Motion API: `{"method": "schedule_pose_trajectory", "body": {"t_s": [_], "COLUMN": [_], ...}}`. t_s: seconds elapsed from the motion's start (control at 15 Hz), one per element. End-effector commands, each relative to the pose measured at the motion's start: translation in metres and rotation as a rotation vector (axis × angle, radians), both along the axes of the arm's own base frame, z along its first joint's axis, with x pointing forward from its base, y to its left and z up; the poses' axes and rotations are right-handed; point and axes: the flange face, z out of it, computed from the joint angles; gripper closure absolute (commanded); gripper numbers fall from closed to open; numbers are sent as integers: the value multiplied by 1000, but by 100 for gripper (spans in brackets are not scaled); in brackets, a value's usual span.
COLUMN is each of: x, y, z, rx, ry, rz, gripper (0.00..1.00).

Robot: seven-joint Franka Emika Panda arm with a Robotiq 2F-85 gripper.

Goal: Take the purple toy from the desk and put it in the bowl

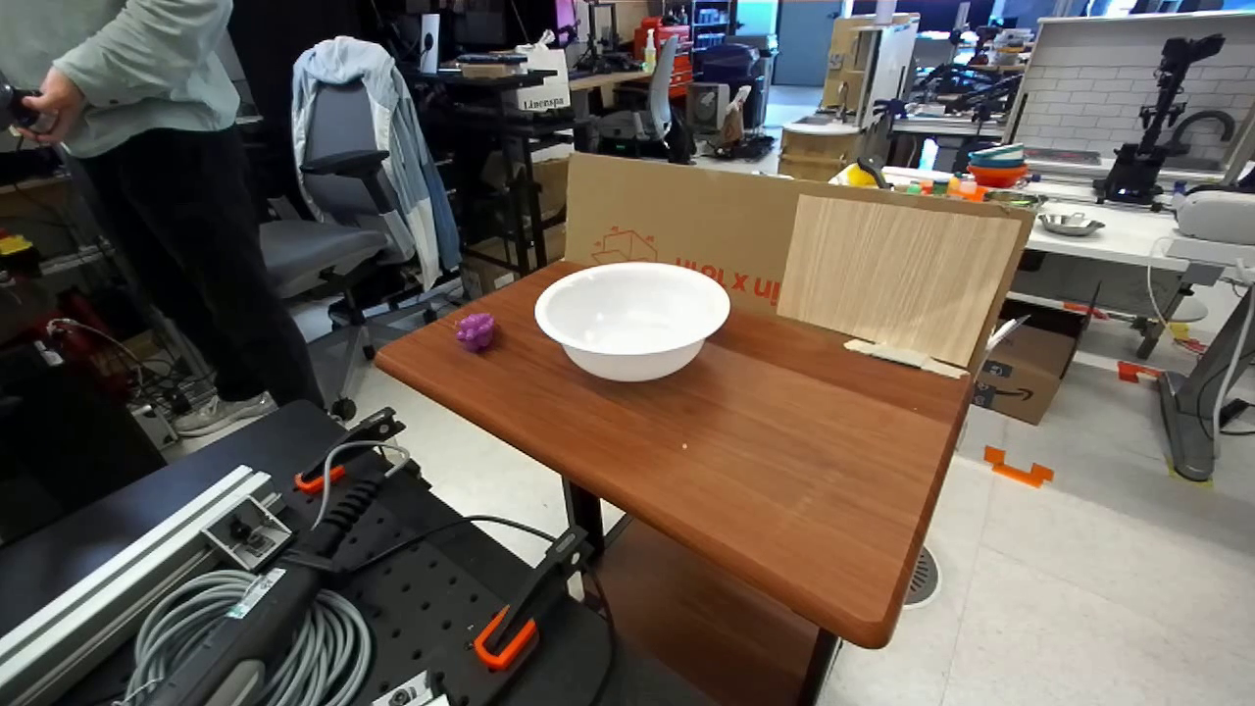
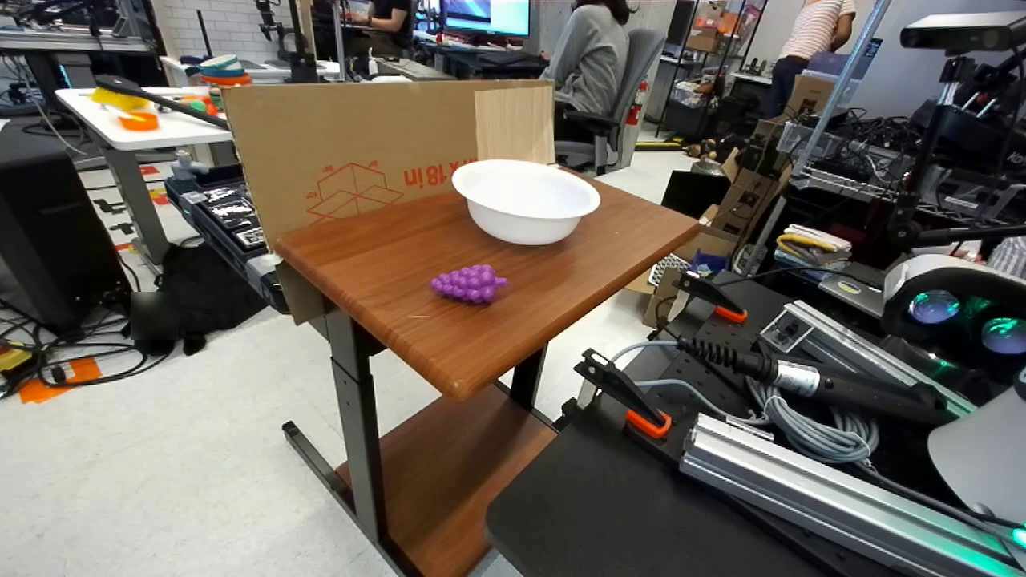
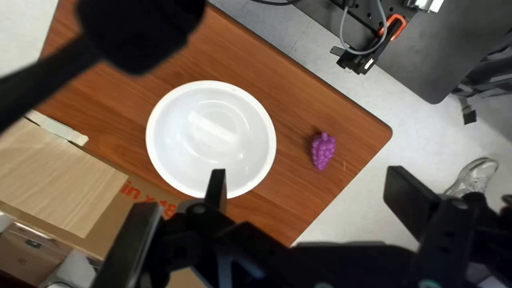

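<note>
The purple toy is a small bumpy lump like a grape bunch. It lies on the reddish-brown desk (image 1: pixel 804 461) near one end, in both exterior views (image 1: pixel 476 332) (image 2: pixel 470 284) and the wrist view (image 3: pixel 323 150). The white bowl (image 1: pixel 632 314) stands upright on the desk beside the toy, a short gap apart. It shows also in an exterior view (image 2: pixel 527 200) and in the wrist view (image 3: pixel 211 138); its visible inside is empty. My gripper (image 3: pixel 307 171) is open with nothing between its fingers, high above the desk. It is out of view in both exterior views.
A cardboard sheet (image 1: pixel 686 211) stands along the desk's back edge with a pale wood board (image 1: pixel 897 275) against it. A black table (image 2: pixel 609 513) with clamps (image 2: pixel 625 393) and coiled cable (image 1: pixel 245 628) stands by the desk's front. A blurred dark object (image 3: pixel 136 32) covers the wrist view's upper left.
</note>
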Motion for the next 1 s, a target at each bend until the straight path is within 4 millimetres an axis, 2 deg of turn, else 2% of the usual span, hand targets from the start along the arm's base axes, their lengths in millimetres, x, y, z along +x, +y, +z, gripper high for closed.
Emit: {"method": "schedule_pose_trajectory", "body": {"t_s": [0.0,0.27,0.47,0.6,0.93], "x": [1,2,15,26,48], "y": [3,1,0,9,47], "z": [-2,-3,-16,-30,-80], "rx": [0,0,13,16,76], "ry": [7,10,12,21,100], "rz": [10,5,-23,1,35], "gripper": [0,0,0,0,0]}}
